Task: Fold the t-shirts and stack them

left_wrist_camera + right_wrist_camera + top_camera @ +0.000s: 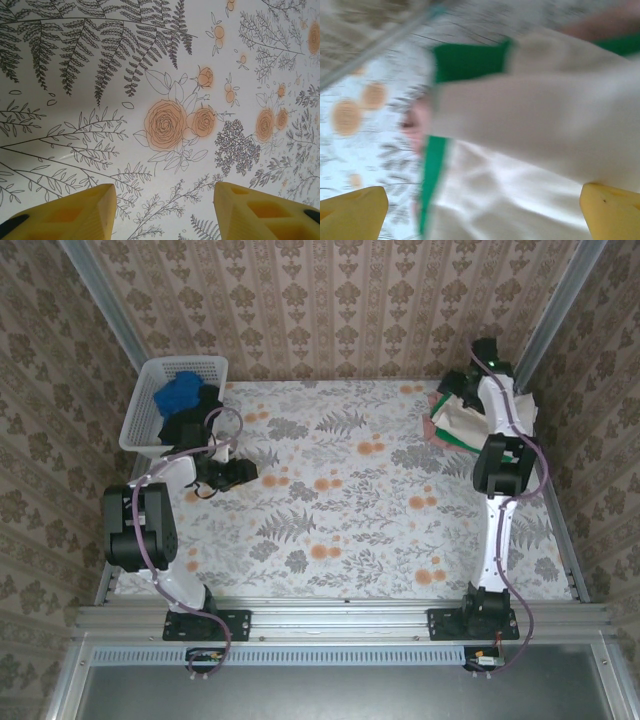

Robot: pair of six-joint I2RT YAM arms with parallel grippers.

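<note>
A folded cream t-shirt (462,420) lies on top of a stack at the far right of the table. Under it a green t-shirt (465,61) and a pale pink one (417,125) show at the edges. My right gripper (482,194) hovers open over the cream t-shirt (530,130), holding nothing; that view is blurred. In the top view the right gripper (457,385) is at the stack's far side. A blue t-shirt (180,394) and a black one (190,422) sit crumpled in the basket. My left gripper (238,472) is open over bare tablecloth (165,65), its yellow fingers (95,205) wide apart.
The white lattice basket (140,400) stands at the far left corner, just beyond my left arm. A floral tablecloth (340,500) covers the table. Metal frame posts and patterned walls close in the left, right and back sides.
</note>
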